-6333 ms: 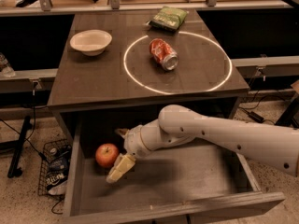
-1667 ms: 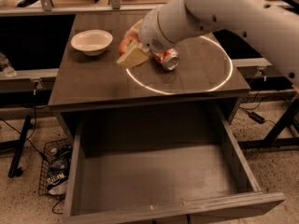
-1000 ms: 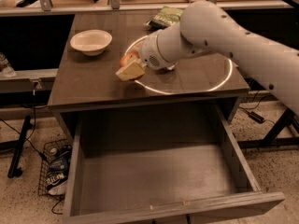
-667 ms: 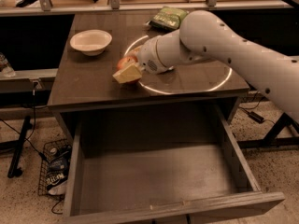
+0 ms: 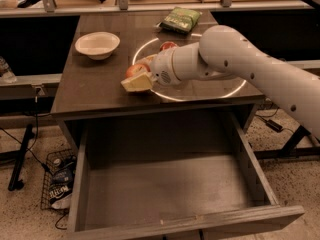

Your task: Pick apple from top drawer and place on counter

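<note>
The counter (image 5: 90,91) carries a white bowl (image 5: 97,44) at its back left, a green snack bag (image 5: 180,19) at the back edge and a red can (image 5: 168,46) inside the white circle (image 5: 220,91). The gripper (image 5: 141,72) opens around the apple (image 5: 134,70) low at the circle's left rim.

Dim amber light, pale counter (image 5: 90,86) sheen beyond the gripper (image 5: 137,76) around the apple (image 5: 133,69), shadowy top drawer (image 5: 165,194).
</note>
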`<act>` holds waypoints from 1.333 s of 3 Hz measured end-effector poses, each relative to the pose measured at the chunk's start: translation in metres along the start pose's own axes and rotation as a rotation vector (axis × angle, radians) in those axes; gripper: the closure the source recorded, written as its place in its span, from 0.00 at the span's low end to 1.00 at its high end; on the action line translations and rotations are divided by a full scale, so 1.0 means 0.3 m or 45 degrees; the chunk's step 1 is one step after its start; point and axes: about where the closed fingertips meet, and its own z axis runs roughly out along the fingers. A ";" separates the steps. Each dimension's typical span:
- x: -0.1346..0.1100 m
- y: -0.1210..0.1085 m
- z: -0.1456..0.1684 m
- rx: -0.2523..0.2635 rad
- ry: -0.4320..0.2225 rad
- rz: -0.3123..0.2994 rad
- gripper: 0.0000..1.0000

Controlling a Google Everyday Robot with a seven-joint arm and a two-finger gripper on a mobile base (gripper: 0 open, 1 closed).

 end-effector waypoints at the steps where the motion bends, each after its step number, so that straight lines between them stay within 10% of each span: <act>1: -0.004 0.000 -0.002 0.000 0.000 0.000 0.04; 3: -0.218 -0.100 -0.203 0.052 -0.041 -0.194 0.00; 4: -0.400 -0.217 -0.570 0.264 -0.030 -0.365 0.00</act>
